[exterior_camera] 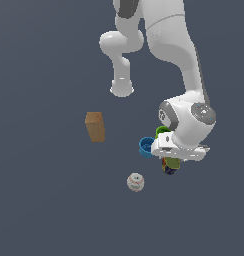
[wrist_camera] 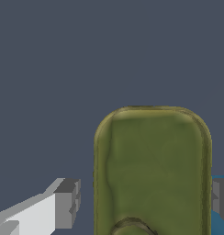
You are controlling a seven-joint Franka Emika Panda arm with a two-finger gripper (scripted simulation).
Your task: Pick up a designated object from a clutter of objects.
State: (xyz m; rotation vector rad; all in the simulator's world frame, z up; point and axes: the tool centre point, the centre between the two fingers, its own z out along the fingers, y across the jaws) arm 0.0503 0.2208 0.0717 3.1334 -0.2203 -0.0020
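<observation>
Hand point(wrist_camera: 143, 204) straddling can point(wrist_camera: 153, 170), cups point(exterior_camera: 145, 146) adjacent

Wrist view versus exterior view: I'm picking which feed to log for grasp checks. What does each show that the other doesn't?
Only the wrist view shows much of the can's olive-green top, with one finger standing apart from its side and the other finger at its opposite side, so the gripper is open. Only the exterior view shows the arm, wooden block, baseball and green cup. Both show the can, largely hidden under the hand in the exterior view, and the blue cup beside it.
</observation>
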